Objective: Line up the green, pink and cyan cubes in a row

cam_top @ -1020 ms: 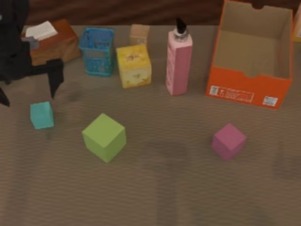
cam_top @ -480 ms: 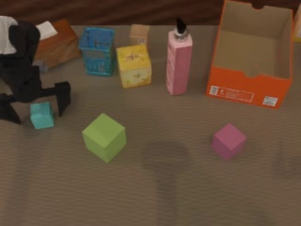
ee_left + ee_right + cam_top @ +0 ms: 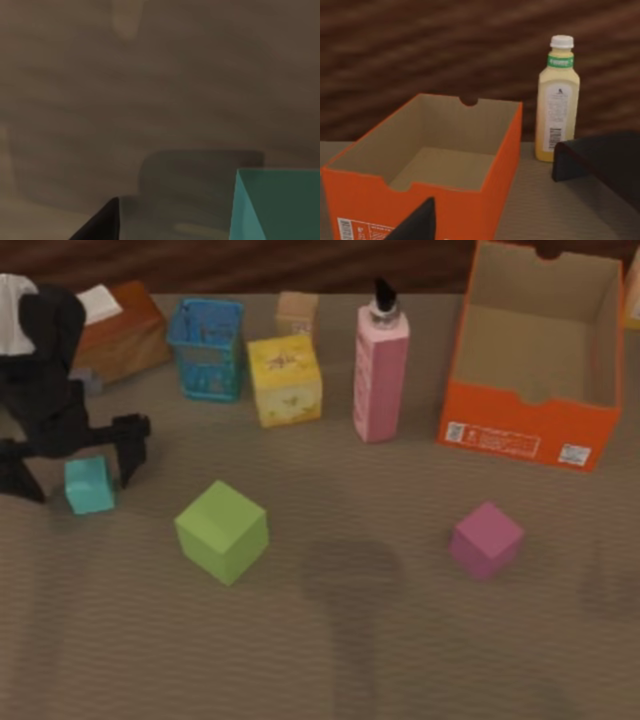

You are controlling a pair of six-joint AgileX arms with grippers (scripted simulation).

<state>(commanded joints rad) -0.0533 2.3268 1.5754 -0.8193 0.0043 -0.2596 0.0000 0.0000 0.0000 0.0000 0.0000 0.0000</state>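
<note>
The small cyan cube [image 3: 88, 485] rests on the table at the left, and my left gripper [image 3: 75, 468] is open and down around it, one black finger on each side. The left wrist view shows the cyan cube [image 3: 277, 205] close up, with a gap between it and one finger [image 3: 102, 225]. The large green cube [image 3: 222, 530] lies right of the cyan one. The pink cube [image 3: 486, 538] sits apart at the right. My right gripper [image 3: 490, 200] is out of the top view and open, holding nothing, near the orange box.
Along the back stand a brown box [image 3: 120, 325], a blue patterned container [image 3: 208, 348], a yellow box [image 3: 285, 380], a tall pink bottle [image 3: 380, 370] and an open orange box [image 3: 530, 360]. A yellow bottle [image 3: 557, 100] stands to the right of the orange box.
My left gripper has come down and toward the front until its open fingers straddle the cyan cube. In the last half second it has barely moved. The cubes have stayed put.
</note>
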